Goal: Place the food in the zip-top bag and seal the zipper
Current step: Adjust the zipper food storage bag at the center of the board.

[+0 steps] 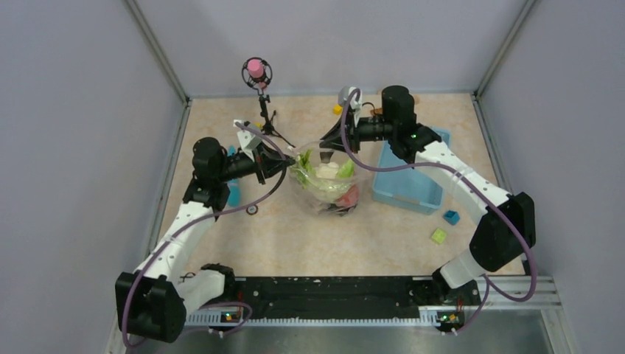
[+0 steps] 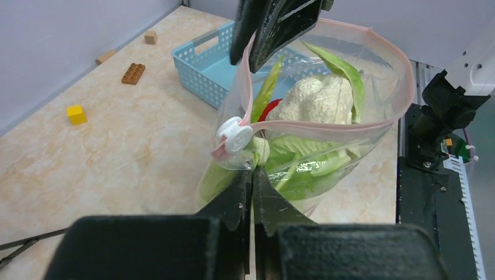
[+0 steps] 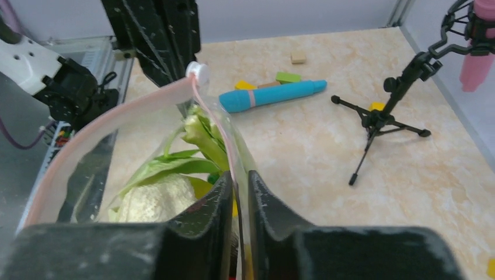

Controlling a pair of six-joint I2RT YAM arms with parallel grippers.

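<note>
The clear zip-top bag [image 1: 329, 184] stands open mid-table, held up between both grippers. Inside are a white cauliflower [image 2: 315, 99], leafy green stalks [image 2: 303, 166] and a red fruit [image 2: 269, 109]. The pink zipper [image 2: 327, 122] rings the open mouth, with a white slider [image 2: 234, 135] at its left end. My left gripper [image 2: 253, 175] is shut on the bag edge just below the slider. My right gripper [image 3: 236, 181] is shut on the zipper strip [image 3: 117, 114] at the far side. From above, the left gripper [image 1: 289, 158] and right gripper [image 1: 326, 147] flank the mouth.
A light-blue basket [image 1: 409, 177] sits right of the bag. A microphone stand [image 1: 258, 74] is behind it. A blue cylinder toy [image 3: 271, 94] lies at the left. Small blocks [image 1: 451, 217] lie at the front right, and a yellow block [image 2: 76, 114] near the far wall.
</note>
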